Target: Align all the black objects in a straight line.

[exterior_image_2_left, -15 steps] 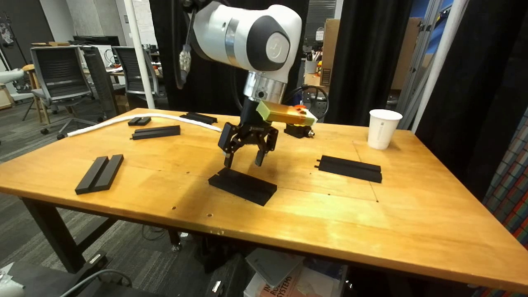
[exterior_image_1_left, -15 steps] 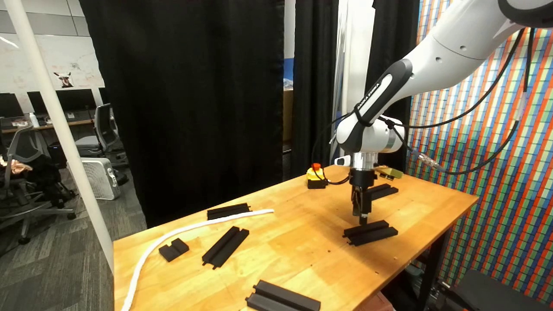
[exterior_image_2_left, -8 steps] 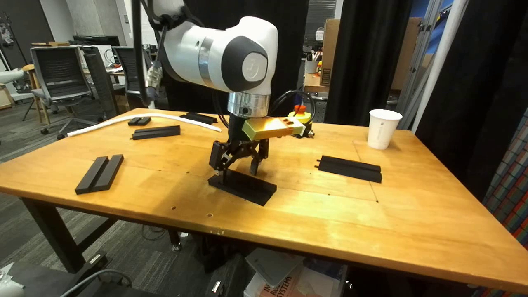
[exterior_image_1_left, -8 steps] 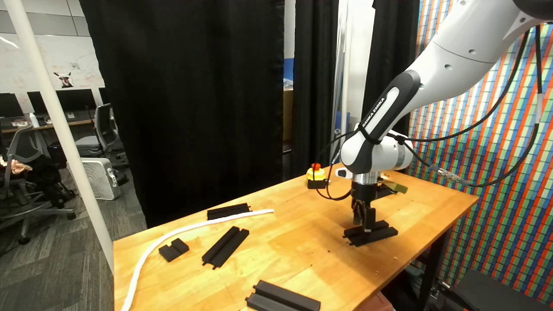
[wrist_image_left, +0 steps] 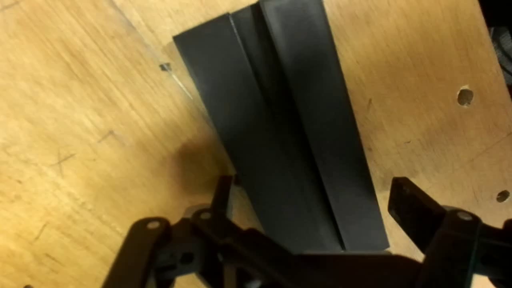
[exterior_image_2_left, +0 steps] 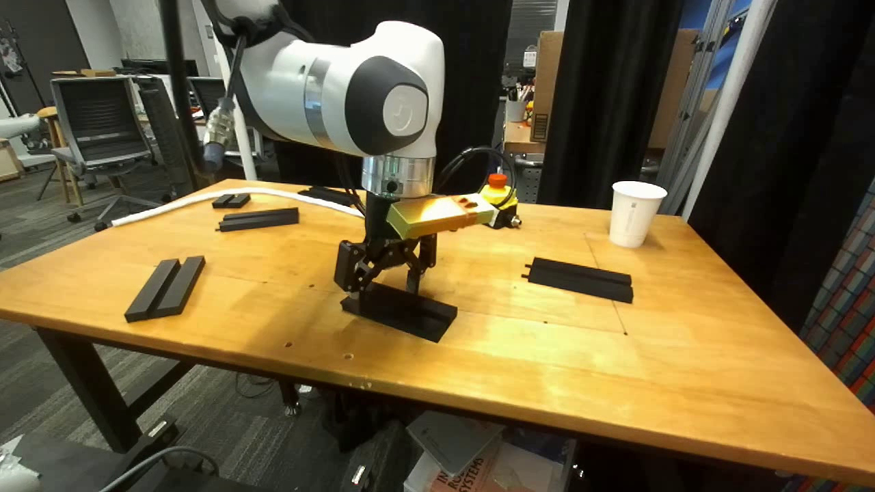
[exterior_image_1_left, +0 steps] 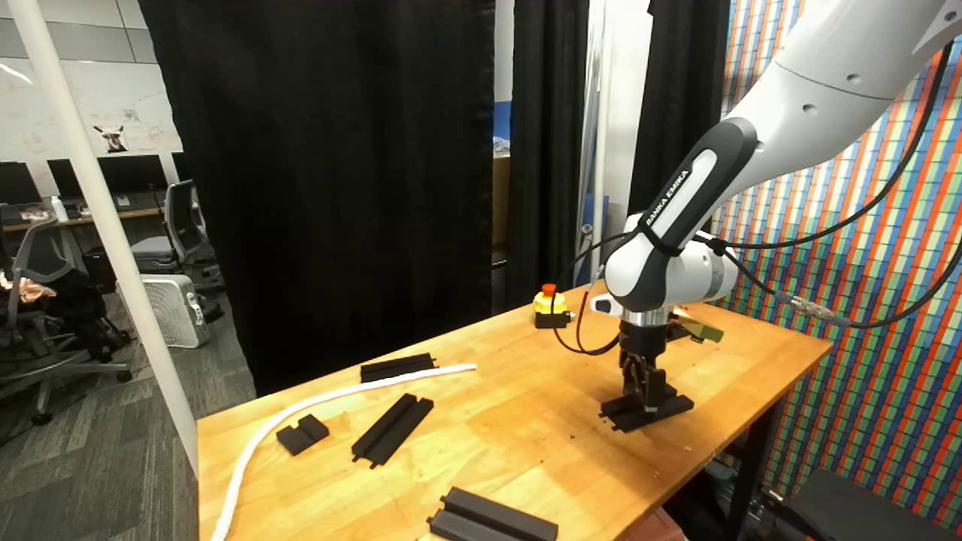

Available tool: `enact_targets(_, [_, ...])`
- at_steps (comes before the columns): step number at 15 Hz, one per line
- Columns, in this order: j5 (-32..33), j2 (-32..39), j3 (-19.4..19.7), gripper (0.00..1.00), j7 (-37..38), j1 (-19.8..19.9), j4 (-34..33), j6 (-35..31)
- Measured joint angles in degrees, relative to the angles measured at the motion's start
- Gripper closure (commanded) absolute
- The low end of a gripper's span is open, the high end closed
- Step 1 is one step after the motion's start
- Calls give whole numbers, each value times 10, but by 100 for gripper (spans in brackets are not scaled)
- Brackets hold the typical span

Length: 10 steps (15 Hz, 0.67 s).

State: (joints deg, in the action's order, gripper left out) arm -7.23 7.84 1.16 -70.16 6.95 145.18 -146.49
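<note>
My gripper (wrist_image_left: 314,194) is open and low over a grooved black block (wrist_image_left: 276,120), with one finger on each side of it. In the wrist view the left finger is at or very near the block's edge, and a gap shows at the right finger. The same block lies flat in both exterior views (exterior_image_1_left: 661,413) (exterior_image_2_left: 410,316), under the gripper (exterior_image_2_left: 386,292). Other black pieces lie apart at different angles: one to the right (exterior_image_2_left: 581,279), one front left (exterior_image_2_left: 165,288), one farther back (exterior_image_2_left: 258,219), a short one (exterior_image_2_left: 231,201) and one by the back edge (exterior_image_1_left: 398,367).
A white cord (exterior_image_1_left: 338,394) curves across the table and runs beside the back-edge piece. A white paper cup (exterior_image_2_left: 637,213) stands at the back right in an exterior view. A yellow emergency stop (exterior_image_1_left: 551,306) with a red button sits at the table's far edge.
My gripper has come down from above the block to around it. The block has slid slightly, a little left in one exterior view. The other black pieces have not moved.
</note>
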Motion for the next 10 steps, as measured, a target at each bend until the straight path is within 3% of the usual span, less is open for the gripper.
enact_targets(8, [26, -14, 0, 0, -41, 0, 38, -56])
enact_targets(9, [26, -14, 0, 25, -48, 0, 42, -65])
enact_targets(10, [26, -14, 0, 25, -54, 1, 45, -74])
